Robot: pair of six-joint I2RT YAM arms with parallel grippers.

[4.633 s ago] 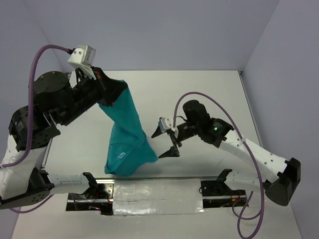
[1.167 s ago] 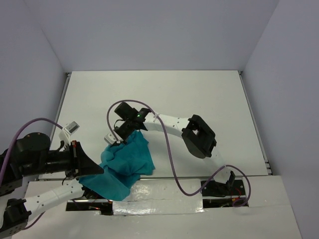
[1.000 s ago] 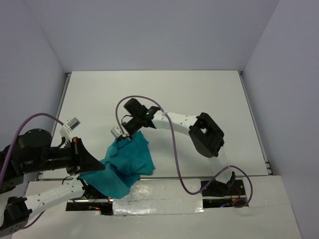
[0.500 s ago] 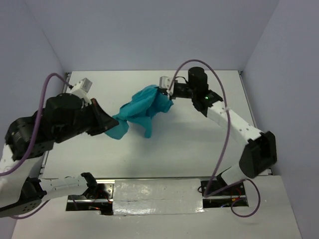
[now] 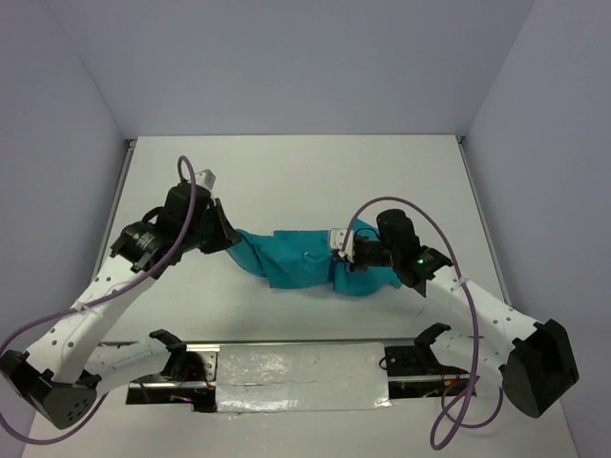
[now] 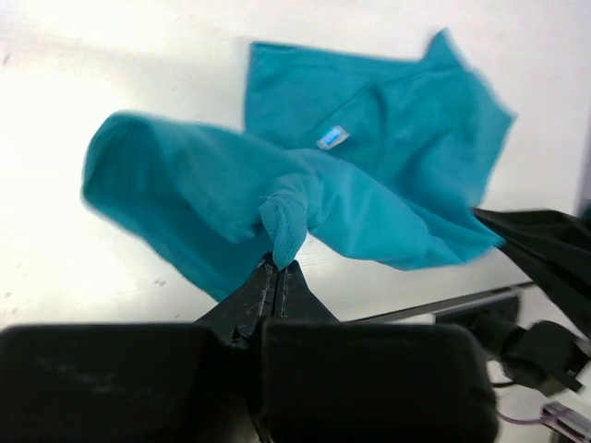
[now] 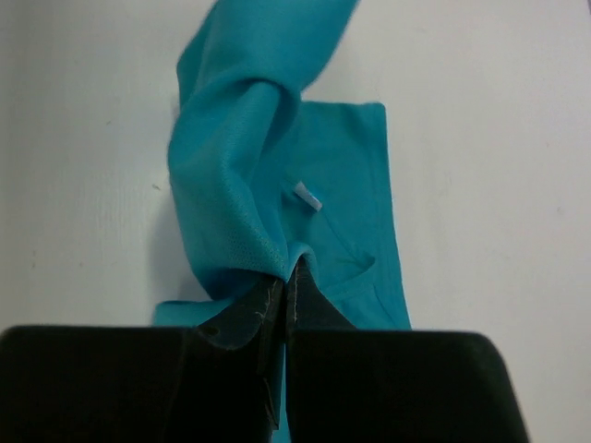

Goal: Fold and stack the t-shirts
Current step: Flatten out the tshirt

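**Shirt strung between two pinches**

The t-shirt (image 5: 301, 262) spans the middle of the table (image 5: 382, 172), drawn out between the arms; the left gripper (image 6: 278, 269) is clenched on a bunched fold at one end; the right gripper (image 7: 287, 277) is clamped on twisted cloth at the other. The cloth looks light, limp and quick to rope up, so it likely needs spreading flat; hems or shoulder seams seem better holds; the white tag (image 7: 308, 196) marks the collar.
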